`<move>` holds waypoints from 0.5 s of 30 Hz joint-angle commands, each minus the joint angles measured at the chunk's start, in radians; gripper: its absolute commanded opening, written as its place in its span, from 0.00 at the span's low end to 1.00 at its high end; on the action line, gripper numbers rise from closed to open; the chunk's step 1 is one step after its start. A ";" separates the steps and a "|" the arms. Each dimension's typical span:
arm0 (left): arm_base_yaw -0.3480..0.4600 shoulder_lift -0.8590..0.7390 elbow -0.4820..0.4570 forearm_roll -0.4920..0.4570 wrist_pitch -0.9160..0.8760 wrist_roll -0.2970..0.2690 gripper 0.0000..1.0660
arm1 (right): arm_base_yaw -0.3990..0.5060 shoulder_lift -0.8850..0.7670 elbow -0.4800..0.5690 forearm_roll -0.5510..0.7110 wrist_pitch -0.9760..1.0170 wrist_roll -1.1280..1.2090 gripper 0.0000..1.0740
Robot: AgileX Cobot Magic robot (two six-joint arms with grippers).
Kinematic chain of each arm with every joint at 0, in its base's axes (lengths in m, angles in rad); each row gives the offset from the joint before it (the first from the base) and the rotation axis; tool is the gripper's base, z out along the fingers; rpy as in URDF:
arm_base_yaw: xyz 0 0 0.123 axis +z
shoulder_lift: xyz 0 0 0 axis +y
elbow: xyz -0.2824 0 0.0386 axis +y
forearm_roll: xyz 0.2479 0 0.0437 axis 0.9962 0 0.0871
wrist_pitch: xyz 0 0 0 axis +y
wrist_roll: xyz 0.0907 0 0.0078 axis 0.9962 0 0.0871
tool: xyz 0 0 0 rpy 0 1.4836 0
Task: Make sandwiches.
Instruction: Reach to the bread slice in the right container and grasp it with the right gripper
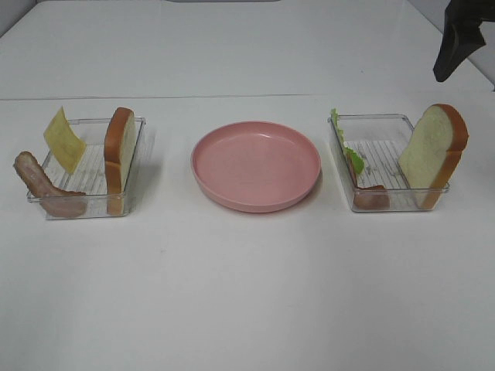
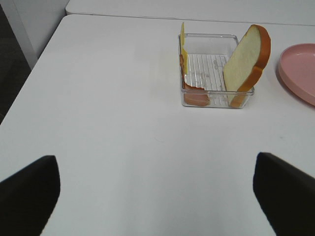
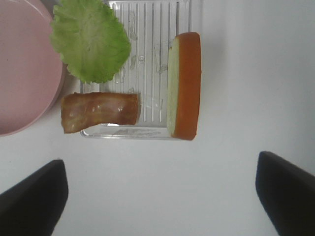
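While nothing's stacked yet, we've got the sandwich parts split between two clear trays on the white worktop [image 1: 247,294], with the pink plate [image 1: 255,165] sitting between them. Our left tray [image 1: 93,166] has a cheese square [image 1: 63,139] leaning on its outer wall, a bacon strip [image 1: 39,182] draped over the front outer corner, and a bread slice [image 1: 119,154] standing on edge against the plate-side wall. Over in the right tray [image 1: 383,147] we see a lettuce leaf [image 1: 354,160] propped on the plate-side wall, a second bacon strip [image 1: 371,197] at the front, and a second bread slice [image 1: 435,151] leaning on the outer wall. The left gripper [image 2: 157,196] is spread wide and holding nothing, well back from its tray. The right gripper [image 3: 157,196] is just as wide and empty, up above the right tray.
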 commanded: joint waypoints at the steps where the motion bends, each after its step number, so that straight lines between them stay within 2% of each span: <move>1: 0.002 -0.016 0.005 -0.006 -0.014 -0.006 0.96 | -0.052 0.093 -0.055 0.016 0.008 -0.029 0.92; 6: 0.002 -0.016 0.005 -0.006 -0.014 -0.006 0.96 | -0.094 0.168 -0.082 0.041 0.003 -0.060 0.92; 15: 0.002 -0.016 0.005 -0.006 -0.014 -0.006 0.96 | -0.094 0.339 -0.146 0.081 -0.036 -0.077 0.92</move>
